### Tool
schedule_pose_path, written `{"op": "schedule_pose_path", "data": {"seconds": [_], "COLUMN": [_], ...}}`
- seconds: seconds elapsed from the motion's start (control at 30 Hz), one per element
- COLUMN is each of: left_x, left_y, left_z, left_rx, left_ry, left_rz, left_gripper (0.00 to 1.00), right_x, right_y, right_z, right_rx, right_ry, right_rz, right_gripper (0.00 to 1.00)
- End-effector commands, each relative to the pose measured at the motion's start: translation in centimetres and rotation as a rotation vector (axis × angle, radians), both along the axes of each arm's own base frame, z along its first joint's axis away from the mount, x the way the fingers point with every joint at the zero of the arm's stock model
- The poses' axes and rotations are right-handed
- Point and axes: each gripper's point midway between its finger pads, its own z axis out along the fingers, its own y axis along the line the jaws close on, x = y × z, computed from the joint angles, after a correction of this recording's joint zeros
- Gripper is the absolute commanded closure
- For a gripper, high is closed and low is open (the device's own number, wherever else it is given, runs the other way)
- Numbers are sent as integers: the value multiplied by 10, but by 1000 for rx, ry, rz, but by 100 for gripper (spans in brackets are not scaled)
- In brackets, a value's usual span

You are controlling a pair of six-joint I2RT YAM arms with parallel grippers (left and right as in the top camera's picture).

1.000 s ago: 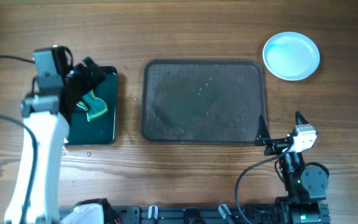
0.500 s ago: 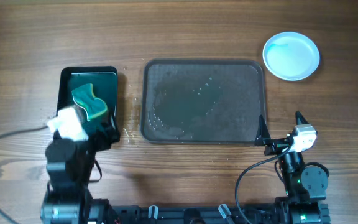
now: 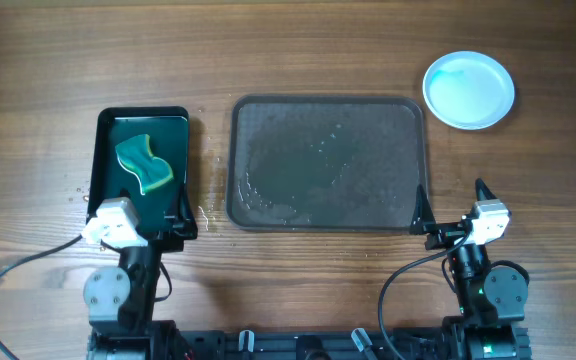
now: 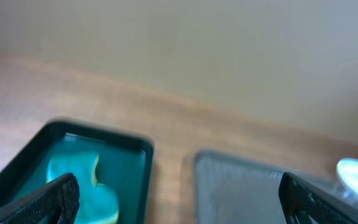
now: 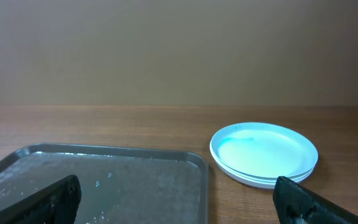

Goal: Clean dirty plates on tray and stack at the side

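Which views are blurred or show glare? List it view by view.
Left wrist: blurred throughout, the sponge and black tray soft-edged. Right wrist: sharp, the plates crisp with a soft sheen. Overhead: sharp, small wet glints on the tray.

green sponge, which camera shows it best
Overhead: the whole green sponge is sharp and unobstructed, lying in the small black tray. The left wrist view shows it too, but blurred and cut off by the frame's bottom edge. The right wrist view does not show it at all.
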Motion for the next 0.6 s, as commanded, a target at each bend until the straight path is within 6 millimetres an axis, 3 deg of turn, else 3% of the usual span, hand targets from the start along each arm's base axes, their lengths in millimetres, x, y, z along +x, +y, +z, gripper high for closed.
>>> {"op": "schedule_pose_path", "data": {"seconds": [0.0, 0.2, 0.47, 0.57], "left_x": [0, 0, 1, 3], "left_y": [-6, -8, -16, -15], "left_z": [3, 12, 8, -3], "left_rx": [22, 21, 18, 17], "left_ry": [-87, -212, -238, -194], "left_rz": [-38, -48, -76, -75], "left_gripper": [0, 0, 0, 0], "right_x": [0, 0, 0, 0], "right_y": [-2, -2, -2, -2], "right_z": [1, 1, 1, 1], "right_rx": [-13, -12, -12, -12], "right_ry": [-8, -8, -8, -8], "right_rz": [-14, -14, -14, -14], "right_gripper": [0, 0, 0, 0]}}
